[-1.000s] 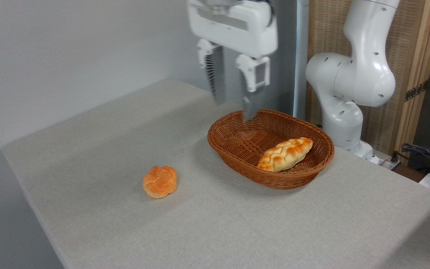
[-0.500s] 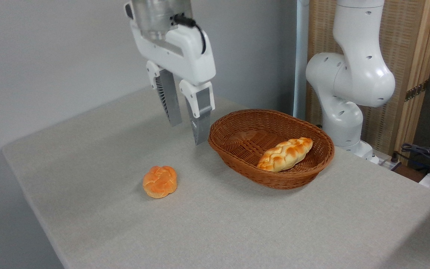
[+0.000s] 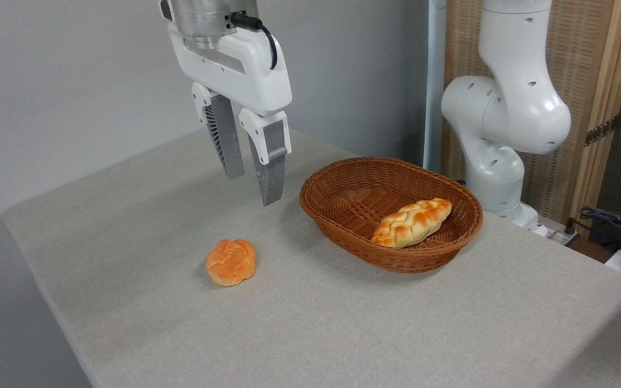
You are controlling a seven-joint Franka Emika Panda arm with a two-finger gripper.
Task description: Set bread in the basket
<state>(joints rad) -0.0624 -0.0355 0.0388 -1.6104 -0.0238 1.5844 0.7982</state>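
Observation:
The bread (image 3: pixel 412 222), a long braided golden-brown loaf, lies inside the reddish-brown wicker basket (image 3: pixel 337 178), leaning against its right inner wall. My gripper (image 3: pixel 252 189) hangs above the table to the left of the basket, well clear of its rim. Its two grey fingers (image 3: pixel 271 172) point down with a gap between them and nothing held, so it is open.
A small round orange knotted bun (image 3: pixel 230 262) sits on the grey table (image 3: pixel 343 334) in front of and below the gripper. The arm's white base (image 3: pixel 496 178) stands behind the basket at the right. Cables lie off the table's right edge.
The gripper has swung left from over the basket's back rim to above the table beside it. Bread, basket and bun have not moved.

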